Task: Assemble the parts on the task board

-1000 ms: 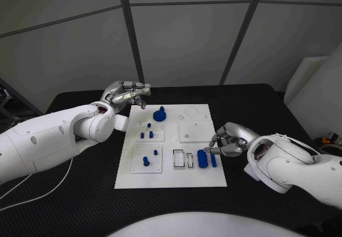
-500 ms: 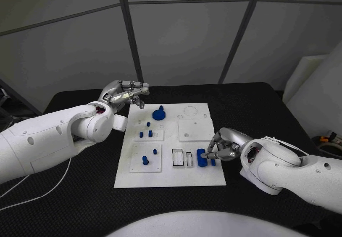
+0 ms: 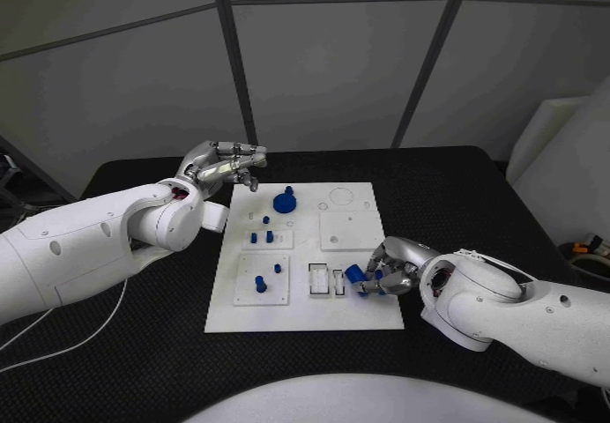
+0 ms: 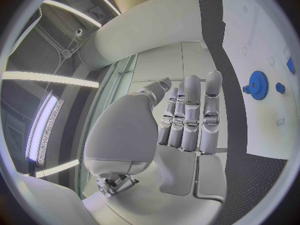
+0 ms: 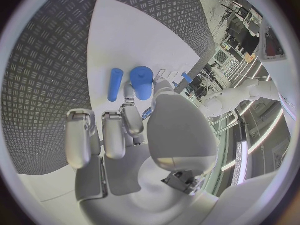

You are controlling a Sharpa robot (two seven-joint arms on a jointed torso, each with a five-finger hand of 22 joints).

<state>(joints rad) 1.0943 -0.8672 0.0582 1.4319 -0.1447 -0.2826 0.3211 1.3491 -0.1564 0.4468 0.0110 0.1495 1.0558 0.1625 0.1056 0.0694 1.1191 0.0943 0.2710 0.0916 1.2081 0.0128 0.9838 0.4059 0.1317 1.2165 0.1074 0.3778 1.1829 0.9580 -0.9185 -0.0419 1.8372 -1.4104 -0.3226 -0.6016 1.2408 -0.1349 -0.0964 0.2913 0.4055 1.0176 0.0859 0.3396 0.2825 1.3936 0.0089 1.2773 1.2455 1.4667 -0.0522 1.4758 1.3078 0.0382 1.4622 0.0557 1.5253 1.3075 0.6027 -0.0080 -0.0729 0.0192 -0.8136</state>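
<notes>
Head view has the task board (image 3: 350, 322) sitting mid-table, and the right hand (image 3: 388, 267) is down at the board's near right corner, right on top of the two loose blue parts there. The thick blue cylinder (image 3: 357, 279) lies flat with its long axis running roughly away from the robot, and the thin blue pin (image 3: 379, 284) lies just beside it on the outer side, at an angle to it.

Right wrist view tells more: the thumb and one finger (image 5: 129, 92) are at the cylinder's (image 5: 142, 81) two sides, while the others (image 5: 94, 135) are curled and spread over the board with nothing in them. So the hand looks like it has the cylinder between thumb and finger, though whether that fingertip is actually pressing on the cylinder can't be told. The pin (image 5: 115, 84) sits alongside, apart from the fingers.

The key relation: the cylinder lies between the thumb and fingertip, lengthwise along the reach, so a grasp would probably be around its sides rather than its end.

Left hand (image 3: 226, 165) is up beyond the board's far left corner, off the board, fingers (image 4: 187, 112) held close together and gently bent, holding nothing. It's well apart from the cylinder, so the right hand is clearly the nearer one. The blue gear (image 3: 284, 204) stands on the board's far part.
</notes>
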